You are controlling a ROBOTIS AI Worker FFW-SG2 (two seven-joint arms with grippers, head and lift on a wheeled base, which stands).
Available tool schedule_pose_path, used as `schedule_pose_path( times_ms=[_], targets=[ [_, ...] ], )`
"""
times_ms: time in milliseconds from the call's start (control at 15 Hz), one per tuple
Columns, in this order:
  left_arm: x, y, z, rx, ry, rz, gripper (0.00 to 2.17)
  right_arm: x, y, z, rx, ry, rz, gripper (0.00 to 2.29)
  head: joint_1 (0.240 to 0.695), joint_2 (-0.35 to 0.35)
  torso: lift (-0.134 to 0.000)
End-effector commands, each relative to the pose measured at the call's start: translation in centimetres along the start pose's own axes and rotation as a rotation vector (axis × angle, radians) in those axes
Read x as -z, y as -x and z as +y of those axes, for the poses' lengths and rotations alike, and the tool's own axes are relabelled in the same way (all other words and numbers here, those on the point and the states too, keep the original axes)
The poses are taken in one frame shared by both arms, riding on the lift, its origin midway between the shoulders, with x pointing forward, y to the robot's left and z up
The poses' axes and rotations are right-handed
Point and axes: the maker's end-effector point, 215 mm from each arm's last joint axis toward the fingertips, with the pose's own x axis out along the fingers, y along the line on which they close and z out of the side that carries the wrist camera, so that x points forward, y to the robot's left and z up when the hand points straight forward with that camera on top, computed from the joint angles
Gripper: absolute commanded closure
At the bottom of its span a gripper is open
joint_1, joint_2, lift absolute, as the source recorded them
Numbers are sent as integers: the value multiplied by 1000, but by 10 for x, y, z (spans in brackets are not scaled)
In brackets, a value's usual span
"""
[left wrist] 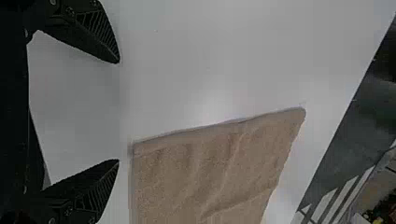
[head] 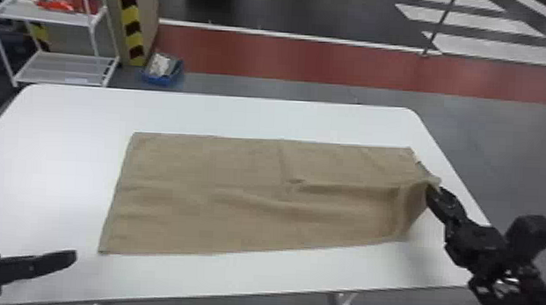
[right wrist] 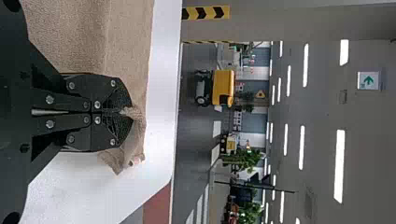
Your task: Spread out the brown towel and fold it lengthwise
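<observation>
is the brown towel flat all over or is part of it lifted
Partly lifted: the towel lies spread on the table, but its right end rises in folds to the right gripper, shut on the cloth.

The towel [head: 197, 164] is matt cloth (slightly rough).

I've got the brown cloth towel [head: 205, 160] lying on the white round-cornered table [head: 56, 153], white metal rack [head: 49, 17] behind left, blue plastic tub [head: 161, 80] just right of that.

A green arrow [right wrist: 368, 80] marks a white sign [right wrist: 369, 80].
</observation>
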Motion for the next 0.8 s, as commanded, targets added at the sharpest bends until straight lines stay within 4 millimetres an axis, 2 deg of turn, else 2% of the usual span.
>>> schedule_pose_path(
  times_ms=[0, 200, 333, 467, 600, 733],
  targets=[
    [-15, -1, -11, 15, -38, -43, 154, 2, 0, 0, 0, -1, 4, 1663, 695, -167, -120],
    [-21, -2, -19, 15, -84, -78, 208, 7, 2, -3, 6, -8, 15, 1663, 695, -176, -120],
    [-30, -6, -23, 2, -151, -149, 151, 9, 2, -4, 6, -13, 16, 1663, 695, -182, -120],
    [-43, -10, -32, 1, -223, -221, 167, 9, 2, -4, 6, -20, 13, 1663, 695, -187, -120],
    [-65, -10, -43, 11, -308, -343, 242, 9, 3, -4, 6, -26, 13, 1663, 695, -191, -120],
    [-77, -16, -42, -2, -348, -425, 242, 10, 4, -5, 8, -33, 16, 1663, 695, -195, -120]
  ],
)
